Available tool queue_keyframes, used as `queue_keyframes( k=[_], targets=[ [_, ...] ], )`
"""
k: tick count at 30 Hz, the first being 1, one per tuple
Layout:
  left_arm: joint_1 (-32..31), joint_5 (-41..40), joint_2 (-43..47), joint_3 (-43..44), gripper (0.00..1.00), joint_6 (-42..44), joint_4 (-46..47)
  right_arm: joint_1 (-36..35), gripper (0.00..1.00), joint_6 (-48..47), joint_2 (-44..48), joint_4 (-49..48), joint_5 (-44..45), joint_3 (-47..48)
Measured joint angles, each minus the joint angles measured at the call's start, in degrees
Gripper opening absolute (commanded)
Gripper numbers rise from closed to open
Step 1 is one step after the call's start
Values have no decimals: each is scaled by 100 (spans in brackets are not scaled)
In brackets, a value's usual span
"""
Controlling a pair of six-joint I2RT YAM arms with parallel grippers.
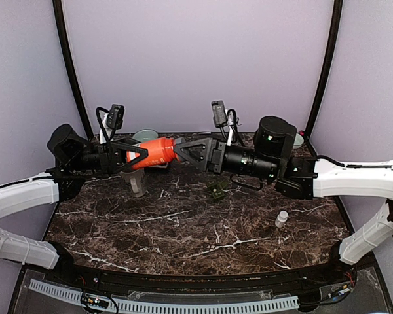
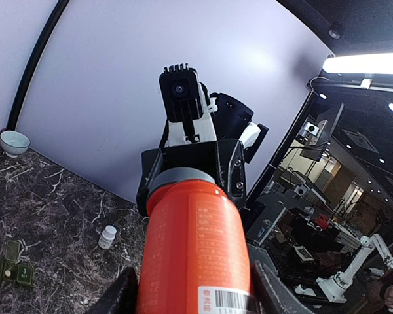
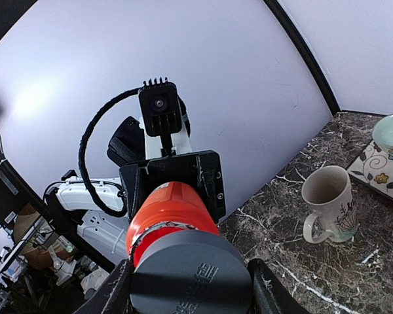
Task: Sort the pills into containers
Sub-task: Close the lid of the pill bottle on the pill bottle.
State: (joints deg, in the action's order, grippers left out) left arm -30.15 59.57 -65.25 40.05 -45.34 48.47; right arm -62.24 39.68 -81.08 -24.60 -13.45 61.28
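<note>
Above table [image 1: 183, 242], arms level: left end effector [image 1: 141, 156] grips orange bottle [image 1: 158, 152], right end effector [image 1: 182, 152] grips cap [image 3: 187, 275].

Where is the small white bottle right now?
Top view: the white bottle stands on the table, right side, right of the green pill pack.

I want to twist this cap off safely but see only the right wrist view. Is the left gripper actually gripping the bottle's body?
Observer: Yes, the left gripper clamps the orange bottle near its barcode label.
Operator: What else is out there?
Observer: A green packet lies flat on the table.
Operator: Any container nearby?
Observer: A small white bottle stands upright, closer to the table's near edge than the packet.
</note>
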Motion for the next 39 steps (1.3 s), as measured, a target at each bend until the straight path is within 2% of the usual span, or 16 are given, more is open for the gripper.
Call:
queue_keyframes(
  k=[15, 39],
  targets=[
    [31, 4, 2, 0, 0, -85, 214, -2, 0, 168, -170, -544, -22, 76],
    [52, 13, 7, 0, 0, -122, 219, -50, 0, 260, -420, -544, -181, 291]
  ],
)
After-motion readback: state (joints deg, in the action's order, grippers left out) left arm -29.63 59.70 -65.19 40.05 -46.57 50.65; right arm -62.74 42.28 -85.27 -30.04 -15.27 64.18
